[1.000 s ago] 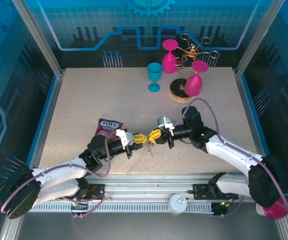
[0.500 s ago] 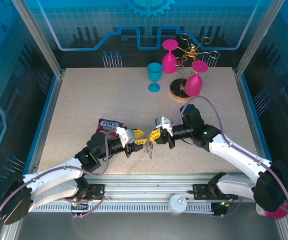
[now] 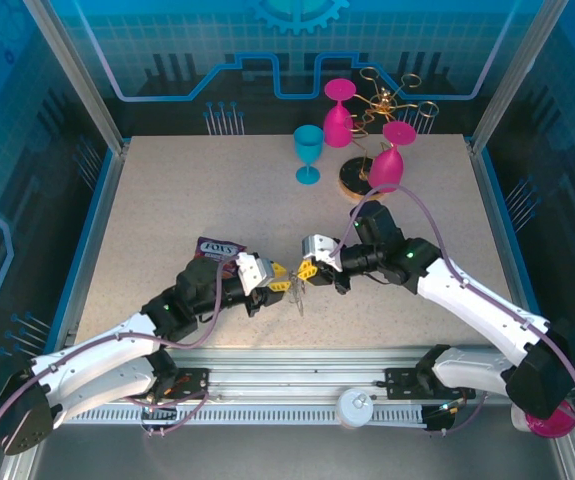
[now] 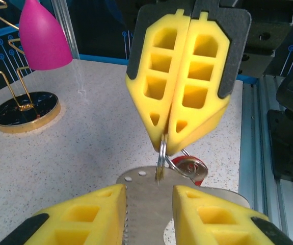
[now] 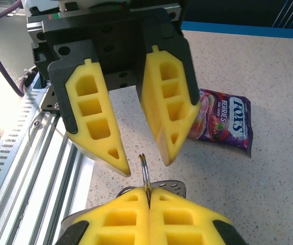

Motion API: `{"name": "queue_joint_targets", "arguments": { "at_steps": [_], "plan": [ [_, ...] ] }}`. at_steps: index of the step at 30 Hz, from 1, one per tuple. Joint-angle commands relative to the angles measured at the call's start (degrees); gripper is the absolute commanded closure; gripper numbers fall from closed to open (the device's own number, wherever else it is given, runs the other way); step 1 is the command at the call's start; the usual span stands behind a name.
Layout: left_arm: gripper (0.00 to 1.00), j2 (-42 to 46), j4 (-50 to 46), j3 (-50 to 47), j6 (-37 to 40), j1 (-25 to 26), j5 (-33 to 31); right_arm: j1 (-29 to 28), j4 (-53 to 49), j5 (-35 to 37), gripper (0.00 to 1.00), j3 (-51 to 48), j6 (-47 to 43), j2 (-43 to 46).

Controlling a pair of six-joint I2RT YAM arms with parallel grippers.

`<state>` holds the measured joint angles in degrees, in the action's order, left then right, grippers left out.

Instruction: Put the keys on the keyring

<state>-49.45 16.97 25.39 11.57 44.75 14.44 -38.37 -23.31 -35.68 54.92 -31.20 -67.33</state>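
- The Fox's snack packet [image 3: 217, 251] lies flat on the table [image 3: 167, 200], just behind the left arm.
- The left gripper [image 3: 280, 279] has its yellow fingers spread apart and holds nothing; its tips face the right gripper.
- A silver wire ring [image 4: 162, 153] stands edge-on between the two grippers, with the red-tagged key [image 4: 193, 168] hanging beside it.
- The right gripper [image 3: 307, 269] is clamped tight on that ring.
- At the back of the table stand a teal goblet [image 3: 308, 150] and pink glasses [image 3: 339, 112] by a gold wire rack [image 3: 382, 100].
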Motion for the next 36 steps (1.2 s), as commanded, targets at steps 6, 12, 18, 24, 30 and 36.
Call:
{"name": "queue_joint_targets", "arguments": {
  "at_steps": [6, 12, 18, 24, 30, 36],
  "plan": [
    [0.73, -1.8, 0.3, 2.7, 1.3, 0.2, 3.0, -3.6, -5.9, 5.8, 1.00, 3.7, -5.0, -1.8],
    [0.90, -3.3, 0.2, 3.5, 1.8, 0.2, 4.4, -5.7, -6.5, 6.9, 1.00, 4.8, -5.4, -2.1],
    [1.00, -3.1, 0.5, 3.9, 2.8, 0.2, 5.4, -5.9, -5.3, 9.0, 0.95, 5.0, -1.8, -1.2],
    [1.00, -1.2, 7.9, 0.4, 6.3, 0.9, 1.9, 1.7, 3.7, 5.2, 0.59, -1.9, 19.4, 5.3],
    [1.00, -4.2, 17.0, -0.3, 8.0, 1.1, 1.6, 4.6, 11.8, -2.5, 0.59, -8.1, 34.1, 7.0],
    [1.00, -5.2, 18.5, -0.3, 9.5, 1.2, 0.1, 6.3, 21.1, -7.3, 0.60, -11.8, 44.3, 8.1]
  ]
}}
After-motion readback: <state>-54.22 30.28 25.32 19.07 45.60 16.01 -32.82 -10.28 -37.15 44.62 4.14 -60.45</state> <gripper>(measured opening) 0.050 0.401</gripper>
